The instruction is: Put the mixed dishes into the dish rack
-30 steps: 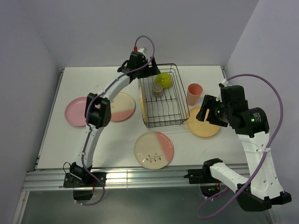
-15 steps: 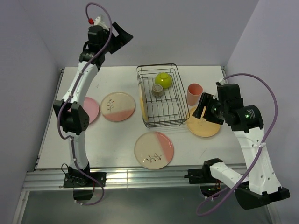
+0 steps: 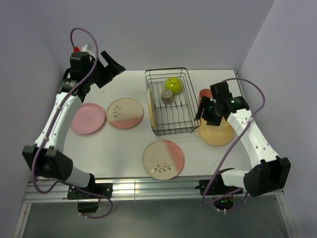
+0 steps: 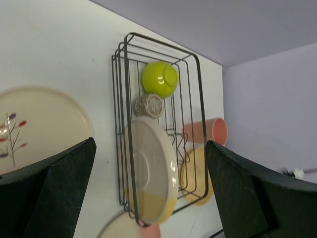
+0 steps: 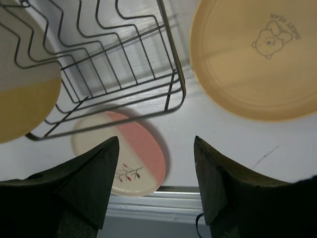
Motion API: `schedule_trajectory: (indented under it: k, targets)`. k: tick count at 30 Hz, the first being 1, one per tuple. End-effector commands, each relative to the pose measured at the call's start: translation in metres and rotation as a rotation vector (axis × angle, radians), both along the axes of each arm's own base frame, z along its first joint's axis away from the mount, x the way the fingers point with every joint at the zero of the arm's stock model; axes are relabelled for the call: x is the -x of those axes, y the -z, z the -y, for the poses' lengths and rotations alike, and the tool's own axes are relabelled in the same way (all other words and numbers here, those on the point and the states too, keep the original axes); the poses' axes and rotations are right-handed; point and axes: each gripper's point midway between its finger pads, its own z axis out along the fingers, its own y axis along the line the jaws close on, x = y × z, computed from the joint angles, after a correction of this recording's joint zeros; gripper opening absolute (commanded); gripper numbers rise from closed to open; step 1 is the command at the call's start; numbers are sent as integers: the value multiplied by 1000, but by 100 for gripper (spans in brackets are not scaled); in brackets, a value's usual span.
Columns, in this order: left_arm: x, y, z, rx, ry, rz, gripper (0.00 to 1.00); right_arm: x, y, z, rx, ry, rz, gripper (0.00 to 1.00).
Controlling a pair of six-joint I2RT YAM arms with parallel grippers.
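The black wire dish rack [image 3: 171, 128] stands mid-table. It holds a lime-green bowl [image 3: 173, 85], a tiny grey cup [image 3: 167, 96] and a cream-and-yellow plate [image 3: 151, 110] on edge at its left side. My left gripper [image 3: 113, 74] hangs open, high above the table's back left, empty. My right gripper [image 3: 205, 115] is open and empty, hovering between the rack's right side and the orange-yellow plate [image 3: 218, 135]. It partly hides the salmon-pink tumbler [image 3: 202, 92]. The right wrist view shows the orange-yellow plate [image 5: 257, 59] and the rack [image 5: 174, 69] below the fingers.
On the table lie a plain pink plate [image 3: 88, 118], a cream-and-pink sprig plate [image 3: 125, 113] left of the rack, and another cream-and-pink plate [image 3: 163, 159] near the front edge. Walls close in the table at the back and on both sides.
My left arm has swung from over the rack up and away to the back left. My right gripper has moved left toward the rack and its jaws have narrowed a little.
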Motion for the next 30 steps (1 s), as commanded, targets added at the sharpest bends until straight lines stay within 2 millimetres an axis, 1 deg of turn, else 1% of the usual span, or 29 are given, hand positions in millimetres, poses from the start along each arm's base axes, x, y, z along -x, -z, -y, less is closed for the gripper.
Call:
schedule_trajectory:
  k: [1,2,3,4,6,7,8,9,10,11,12,13,14,16,17,19,20,23,26,27,30]
  targets:
    - [57,-38,-9,-19,29,101,99,-37,-3,7,44,49,88,69]
    - [65,-37,-11,-31,30,101,99,-43,2,11,66,66,86,67]
    - [75,-26,-13,-44,31,61,99,-46,12,12,80,73,55,66]
    - [89,-31,-15,-53,46,76,98,-48,17,14,91,79,44,65]
    - [100,-28,-18,-74,54,59,98,-51,32,19,126,97,18,63]
    - [111,-25,-20,-85,57,36,98,-52,36,20,137,95,13,62]
    - [116,-24,-19,-99,78,35,98,-57,38,21,141,94,26,59]
    - [120,-26,-21,-110,78,39,98,-57,45,22,156,89,14,58]
    - [126,-25,-24,-122,75,31,98,-59,48,22,166,79,14,54]
    - [128,-25,-26,-141,79,37,98,-60,51,24,176,79,4,49]
    - [131,-27,-27,-150,80,42,98,-61,57,25,189,76,-12,47]
    - [133,-28,-29,-162,80,47,98,-61,60,28,208,77,-21,45]
    - [135,-28,-29,-168,83,45,98,-61,62,28,213,76,-26,36]
    - [136,-30,-29,-172,88,52,98,-57,67,29,220,70,-42,27]
    - [136,-30,-29,-175,91,57,98,-56,69,27,216,63,-42,18]
    - [134,-29,-28,-173,97,59,98,-49,71,23,210,53,-48,13]
    - [133,-28,-27,-169,102,56,98,-46,72,22,208,49,-50,8]
    - [128,-27,-21,-149,121,52,98,-35,76,6,163,18,-61,0]
    - [124,-28,-17,-135,133,56,98,-22,76,-11,108,3,-70,0]
    - [124,-29,-16,-133,134,57,98,-17,73,-18,91,-6,-62,0]
    - [123,-29,-15,-136,138,59,98,-11,65,-31,48,-19,-44,0]
